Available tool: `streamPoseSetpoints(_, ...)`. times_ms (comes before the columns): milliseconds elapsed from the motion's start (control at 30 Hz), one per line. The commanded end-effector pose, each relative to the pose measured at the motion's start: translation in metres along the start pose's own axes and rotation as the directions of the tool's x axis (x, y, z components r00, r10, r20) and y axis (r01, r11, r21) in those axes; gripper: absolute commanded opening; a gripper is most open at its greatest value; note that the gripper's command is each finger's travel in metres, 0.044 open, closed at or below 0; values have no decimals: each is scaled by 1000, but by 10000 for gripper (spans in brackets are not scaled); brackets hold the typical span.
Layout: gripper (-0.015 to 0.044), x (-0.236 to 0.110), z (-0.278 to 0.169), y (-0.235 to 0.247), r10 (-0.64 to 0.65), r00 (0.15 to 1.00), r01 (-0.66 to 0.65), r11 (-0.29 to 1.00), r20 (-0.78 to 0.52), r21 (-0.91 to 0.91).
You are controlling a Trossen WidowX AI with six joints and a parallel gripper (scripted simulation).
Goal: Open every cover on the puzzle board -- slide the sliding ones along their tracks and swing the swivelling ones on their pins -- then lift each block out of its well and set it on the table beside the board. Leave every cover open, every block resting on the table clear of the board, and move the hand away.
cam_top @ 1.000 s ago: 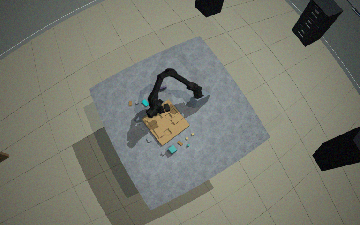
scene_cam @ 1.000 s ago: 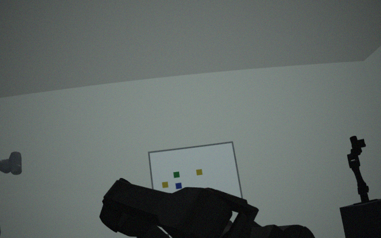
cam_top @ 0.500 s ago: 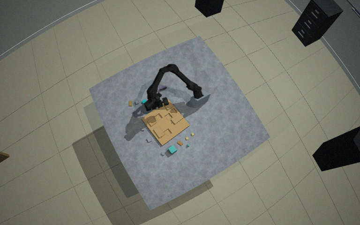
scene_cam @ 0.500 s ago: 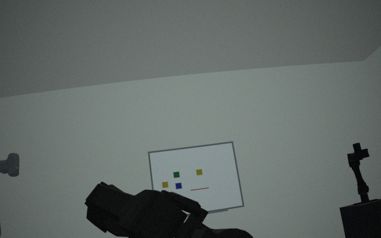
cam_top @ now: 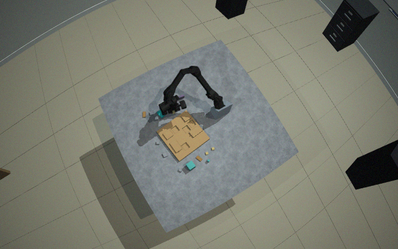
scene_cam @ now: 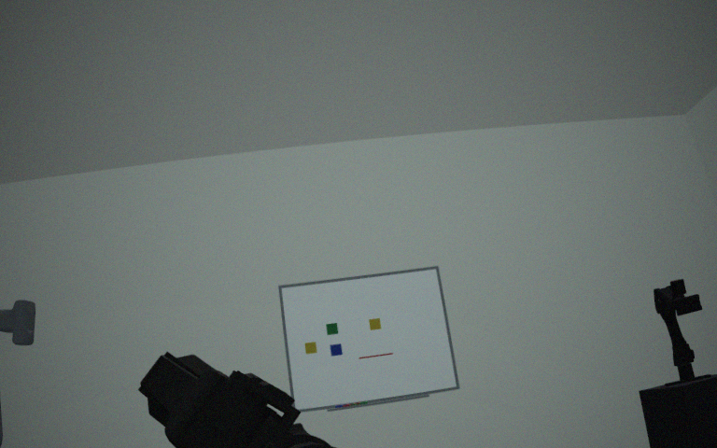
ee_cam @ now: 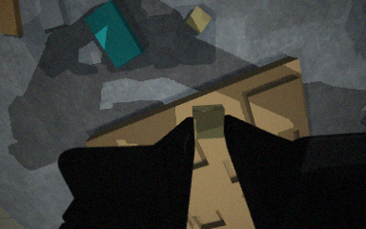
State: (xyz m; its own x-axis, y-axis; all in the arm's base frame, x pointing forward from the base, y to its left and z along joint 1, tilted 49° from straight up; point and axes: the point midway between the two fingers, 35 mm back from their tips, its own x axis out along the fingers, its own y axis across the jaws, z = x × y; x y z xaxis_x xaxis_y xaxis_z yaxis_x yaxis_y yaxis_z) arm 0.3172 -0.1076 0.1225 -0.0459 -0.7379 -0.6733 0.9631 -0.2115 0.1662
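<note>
My gripper (cam_top: 173, 110) (ee_cam: 208, 122) is shut on a small yellow block (ee_cam: 209, 128), above the board's edge in the wrist view. The wooden puzzle board (cam_top: 179, 140) (ee_cam: 214, 191) has several recesses and raised pieces, and the arm shades one corner; its covers' states are too small to tell. A teal block (cam_top: 160, 113) (ee_cam: 114, 35), an orange block (cam_top: 144, 114) (ee_cam: 10, 18) and another yellow block (ee_cam: 198, 19) lie on the table off the board. On its other side lie a large teal block (cam_top: 190, 165), an orange block (cam_top: 199, 158), a small teal block (cam_top: 208, 161) and two yellow blocks (cam_top: 213, 148) (cam_top: 207, 153).
Small grey pieces (cam_top: 164, 155) (cam_top: 180, 170) (cam_top: 157, 143) lie near the board on the grey table (cam_top: 249, 138). A purple item (cam_top: 181, 96) shows beside the arm. The arm's base (cam_top: 222, 110) stands on the table. The exterior camera faces a wall with a whiteboard (scene_cam: 401, 301).
</note>
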Motion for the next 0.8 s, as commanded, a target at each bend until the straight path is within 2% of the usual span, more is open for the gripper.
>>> streamPoseSetpoints(0, 80, 1, 16, -10, -4, 1000, 5, 1000, 7, -8)
streamPoseSetpoints(767, 80, 2, 85, -59, -4, 1000, 4, 1000, 24, -9)
